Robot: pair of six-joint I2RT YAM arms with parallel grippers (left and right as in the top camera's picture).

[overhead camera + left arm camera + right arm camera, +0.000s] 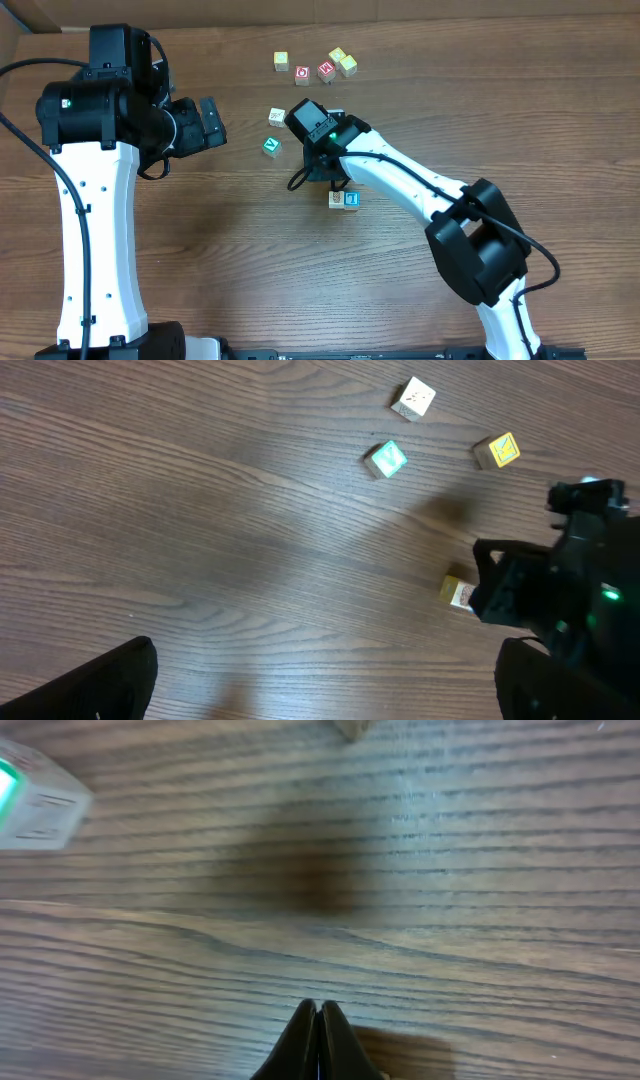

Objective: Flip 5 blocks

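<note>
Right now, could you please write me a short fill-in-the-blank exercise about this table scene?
1. The right gripper is ____, with nothing between its fingers.
2. The left gripper is ____.
3. Seen from overhead, the number of red blocks is ____.
4. The block nearest the white block has a ____ top.
Missing words: shut; open; two; green.

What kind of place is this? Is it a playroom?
Probably not a playroom; it looks more like a robot lab or test bench. Two white robot arms reach over a wooden table, and a few small alphabet blocks lie scattered on it for them to handle.
</note>
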